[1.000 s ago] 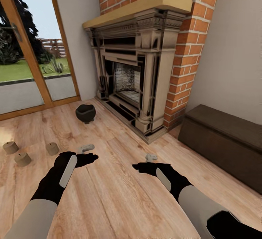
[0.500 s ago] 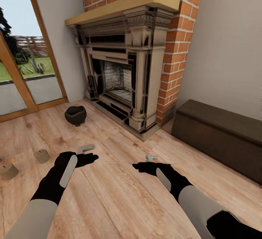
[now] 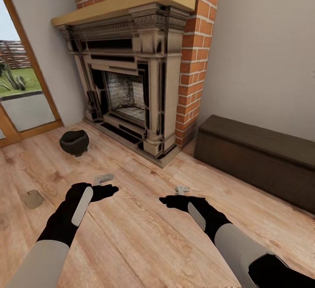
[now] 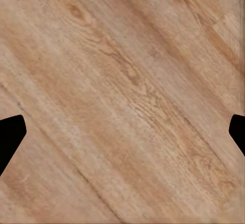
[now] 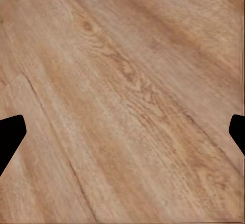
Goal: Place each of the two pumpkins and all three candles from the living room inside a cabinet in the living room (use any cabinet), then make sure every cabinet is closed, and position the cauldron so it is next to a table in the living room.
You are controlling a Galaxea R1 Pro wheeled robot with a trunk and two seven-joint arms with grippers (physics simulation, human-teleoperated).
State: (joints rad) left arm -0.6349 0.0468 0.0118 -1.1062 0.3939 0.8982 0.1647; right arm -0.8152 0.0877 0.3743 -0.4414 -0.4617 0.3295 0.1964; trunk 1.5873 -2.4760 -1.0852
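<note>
My left gripper [image 3: 104, 178] hangs over the bare wooden floor [image 3: 144, 235] with its fingers spread wide and nothing between them; in my left wrist view the two dark fingertips [image 4: 10, 134] sit at opposite edges with only floorboards between; my right gripper [image 3: 181, 189] hangs level with it, also spread wide and empty, its fingertips [image 5: 10, 134] just as far apart over the boards; beyond my left hand one candle [image 3: 33, 198] lies on the floor near the picture's left edge; farther off the cauldron [image 3: 74, 142] stands on the floor just in front of the fireplace's [image 3: 127, 73] left corner; to the right of the brick chimney [image 3: 192, 60] the cabinet [image 3: 258, 159] sits against the wall, its front shut; a glass door [image 3: 19, 86] shows a garden at far left.
</note>
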